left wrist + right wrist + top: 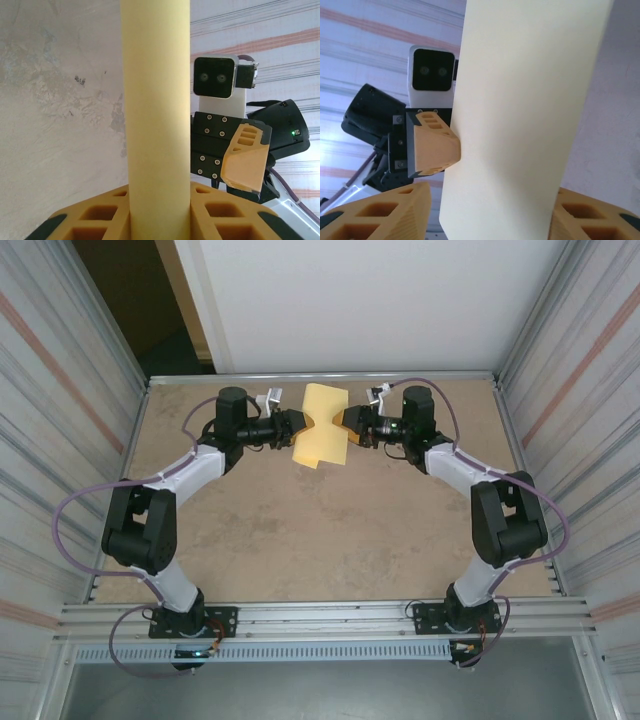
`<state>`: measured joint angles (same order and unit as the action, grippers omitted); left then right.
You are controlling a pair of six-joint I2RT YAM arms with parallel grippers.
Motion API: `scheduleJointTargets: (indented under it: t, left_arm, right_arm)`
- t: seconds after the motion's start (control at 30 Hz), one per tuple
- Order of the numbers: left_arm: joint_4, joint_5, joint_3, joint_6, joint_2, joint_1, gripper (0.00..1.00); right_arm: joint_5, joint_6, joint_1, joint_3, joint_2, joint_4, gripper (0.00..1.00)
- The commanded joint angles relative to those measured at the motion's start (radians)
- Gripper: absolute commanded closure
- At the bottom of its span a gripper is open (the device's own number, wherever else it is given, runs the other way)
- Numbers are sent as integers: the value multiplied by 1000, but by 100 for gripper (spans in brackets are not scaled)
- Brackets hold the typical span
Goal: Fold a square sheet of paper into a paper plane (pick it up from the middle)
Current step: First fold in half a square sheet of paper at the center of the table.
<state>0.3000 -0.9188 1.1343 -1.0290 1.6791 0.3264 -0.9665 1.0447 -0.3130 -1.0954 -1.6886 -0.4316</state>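
The square sheet of paper (322, 425), pale yellow, hangs above the far middle of the table, bowed and pinched in at its waist. My left gripper (300, 427) is shut on its left edge; in the left wrist view the sheet (155, 90) rises as a curved band squeezed between both fingers (160, 200). My right gripper (345, 423) reaches in from the right. In the right wrist view the paper (530, 100) stands between its fingers (490, 200), with a gap at the left finger, so it is open. The paper plane is out of view.
The tan tabletop (320, 530) is walled by striped cloth on both sides and a white panel (360, 300) behind. The left gripper's orange fingers press the sheet from both sides; the right one's finger (245, 160) faces back.
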Motion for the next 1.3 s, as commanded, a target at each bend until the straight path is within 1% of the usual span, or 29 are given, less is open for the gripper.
scheduleJointTargets:
  t: [0.0,0.1,0.17,0.3,0.37,0.4,0.47,0.53,0.6,0.63,0.73,0.83,0.97,1.07,1.17,1.27]
  left_arm:
    - [-22,-5,-4,18,6,-1,71]
    - [-36,-5,-10,26,-1,-1,71]
    - [-43,-4,-16,32,-8,-1,70]
    - [-76,12,-31,54,-25,-1,69]
    - [-99,25,-39,66,-35,-1,66]
    - [-110,35,-45,72,-42,-1,63]
    - [-144,65,-61,90,-62,-1,54]
    - [-203,122,-80,125,-93,-3,41]
    - [-261,181,-103,155,-125,-10,30]
    - [-288,211,-117,166,-143,-14,26]
    - [-334,279,-168,191,-196,-23,17]
    - [-369,326,-209,210,-248,-24,12]
    - [-371,347,-271,201,-330,-19,7]
    - [-361,370,-338,206,-403,2,3]
    - [-382,384,-393,207,-468,13,2]
    - [-376,408,-452,183,-516,22,1]
  right_arm:
    - [2,-28,5,-2,43,57,58]
    - [20,-47,4,-24,38,128,70]
    - [29,-51,5,-37,32,162,81]
    - [50,-52,3,-42,39,196,96]
    - [66,-64,3,-43,52,232,100]
    - [77,-75,3,-43,63,257,100]
    - [90,-101,5,-41,85,313,100]
    - [115,-145,12,-45,118,415,100]
    - [159,-189,25,-50,154,533,100]
    - [181,-208,35,-52,174,593,100]
    - [230,-265,57,-45,257,740,100]
    - [290,-323,59,-61,328,879,100]
    - [343,-361,26,-97,348,968,100]
    - [407,-404,-37,-141,288,1024,100]
    - [530,-433,-105,-201,191,1079,100]
    - [579,-436,-159,-246,75,1080,100]
